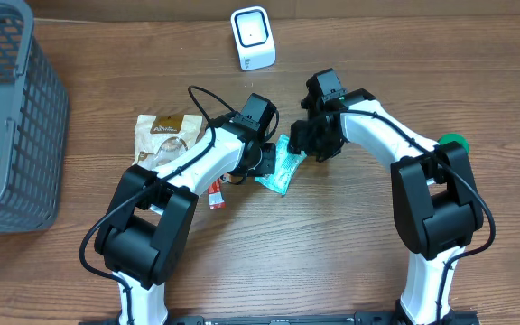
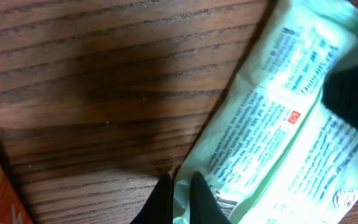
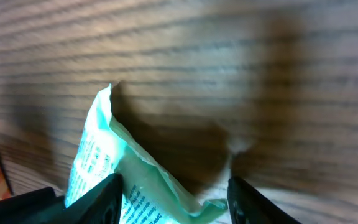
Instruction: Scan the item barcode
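Note:
The item is a mint-green packet (image 1: 283, 169) with printed text, lying near the table's middle between both arms. My left gripper (image 1: 266, 162) is shut on the packet's edge; in the left wrist view the two dark fingers pinch the film of the packet (image 2: 278, 143) at its lower corner, left gripper (image 2: 180, 182). My right gripper (image 1: 303, 144) stands open over the other end. In the right wrist view the packet's raised end (image 3: 123, 168) sits between the spread fingers of the right gripper (image 3: 174, 186), close to the left finger and close to the right one too. No barcode shows plainly.
A white scanner (image 1: 253, 38) stands at the back centre. A grey mesh basket (image 1: 7, 117) fills the far left. A brown snack bag (image 1: 165, 135) and a small red packet (image 1: 216, 194) lie by the left arm. A green object (image 1: 452, 141) sits at the right.

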Controlling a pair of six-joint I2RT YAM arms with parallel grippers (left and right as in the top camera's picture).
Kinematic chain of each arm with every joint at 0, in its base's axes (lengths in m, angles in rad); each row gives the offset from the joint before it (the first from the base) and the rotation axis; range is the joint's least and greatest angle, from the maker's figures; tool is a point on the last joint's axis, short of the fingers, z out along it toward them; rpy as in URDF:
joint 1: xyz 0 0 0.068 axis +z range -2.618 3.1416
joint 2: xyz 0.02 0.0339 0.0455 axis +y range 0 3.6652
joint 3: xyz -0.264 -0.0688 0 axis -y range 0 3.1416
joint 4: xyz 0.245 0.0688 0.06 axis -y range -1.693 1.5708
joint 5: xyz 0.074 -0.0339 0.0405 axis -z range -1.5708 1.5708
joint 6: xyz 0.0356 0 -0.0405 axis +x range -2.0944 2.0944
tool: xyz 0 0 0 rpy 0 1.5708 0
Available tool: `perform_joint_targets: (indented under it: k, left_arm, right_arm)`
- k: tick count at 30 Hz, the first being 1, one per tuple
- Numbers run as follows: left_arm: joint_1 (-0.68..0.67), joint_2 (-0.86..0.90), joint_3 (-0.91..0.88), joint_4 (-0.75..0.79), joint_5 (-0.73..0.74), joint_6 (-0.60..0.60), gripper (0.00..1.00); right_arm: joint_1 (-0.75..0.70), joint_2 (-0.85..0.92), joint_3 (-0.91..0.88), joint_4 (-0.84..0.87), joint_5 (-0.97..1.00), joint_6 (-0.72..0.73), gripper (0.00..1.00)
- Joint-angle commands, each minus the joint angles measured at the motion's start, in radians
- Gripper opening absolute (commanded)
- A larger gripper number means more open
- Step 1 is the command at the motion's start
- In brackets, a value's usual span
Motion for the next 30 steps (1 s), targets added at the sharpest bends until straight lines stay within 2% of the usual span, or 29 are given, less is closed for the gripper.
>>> perform_joint_targets:
  k: [1,10,16,19,22,25,30]
  left_arm:
    - [-0.009,0.040,0.004,-0.006,-0.004,0.023,0.04]
    - [-0.007,0.039,0.039,-0.015,-0.025,0.060,0.07]
    - [-0.003,0.039,0.203,-0.183,-0.089,0.060,0.07]
    - [-0.001,0.039,0.248,-0.263,-0.087,0.019,0.09]
    - [-0.001,0.041,0.241,-0.307,-0.026,0.007,0.07]
    - [-0.004,0.041,0.213,-0.326,0.029,0.008,0.08]
    - [-0.009,0.041,0.148,-0.305,0.051,0.002,0.08]
  right_arm:
    - [-0.002,-0.023,-0.027,-0.055,0.010,-0.006,0.49]
    - [-0.002,-0.027,-0.020,-0.146,0.010,-0.006,0.51]
    - [-0.002,-0.027,-0.019,-0.143,0.010,-0.006,0.60]
    - [-0.002,-0.027,-0.019,-0.148,0.010,-0.006,0.63]
    - [-0.002,-0.027,-0.019,-0.158,0.010,-0.006,0.64]
    - [-0.002,-0.027,-0.019,-0.163,0.010,-0.006,0.71]
    - [-0.002,-0.027,-0.019,-0.163,0.009,-0.004,0.71]
